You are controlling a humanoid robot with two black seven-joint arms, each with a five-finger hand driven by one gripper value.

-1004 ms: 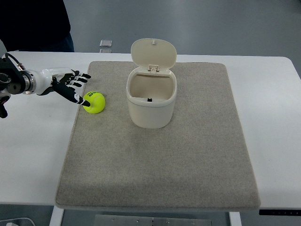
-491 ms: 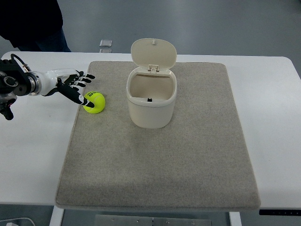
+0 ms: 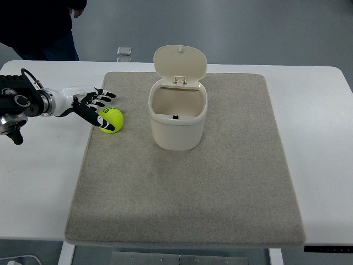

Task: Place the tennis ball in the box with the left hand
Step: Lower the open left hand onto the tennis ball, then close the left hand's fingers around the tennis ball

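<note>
Left hand (image 3: 90,105) now nearer tennis ball (image 3: 111,120)

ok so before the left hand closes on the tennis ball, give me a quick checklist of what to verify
1. Tennis ball reachable: ok, it lies on the mat's left edge, right beside the left hand.
2. Hand free: ok, the fingers are spread and hold nothing.
3. Hand around the ball: not ok, only the thumb reaches across the ball's near side; actual contact cannot tell.
4. Box ready: ok, its lid stands flipped up and the opening is clear.
5. Path from ball to box: ok, bare mat between them.
6. Right hand out of the way: ok, not in view.
</note>
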